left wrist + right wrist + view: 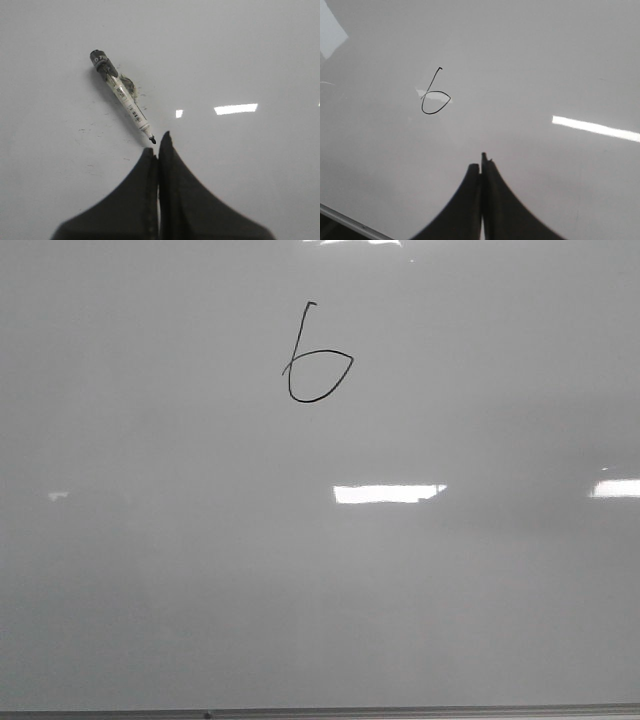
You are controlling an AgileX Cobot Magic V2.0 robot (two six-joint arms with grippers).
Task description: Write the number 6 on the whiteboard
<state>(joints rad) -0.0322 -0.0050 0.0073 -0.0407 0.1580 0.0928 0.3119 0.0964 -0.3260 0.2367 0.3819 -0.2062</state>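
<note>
The whiteboard (450, 620) fills the front view, glossy pale grey. The number 6 (315, 355) is drawn on it in thin black line, above the middle, with a slanted stem and a pointed loop. It also shows in the right wrist view (434, 95). My right gripper (481, 164) is shut and empty, apart from the 6. My left gripper (157, 145) is shut and empty. A marker (122, 96) lies loose on the board just beyond its fingertips, uncapped tip toward them. Neither gripper shows in the front view.
The board's thin grey frame edge runs along the bottom of the front view (320, 713) and across a corner of the right wrist view (345, 220). Faint ink smudges (132, 87) lie beside the marker. Bright light reflections (388, 493) sit on the board.
</note>
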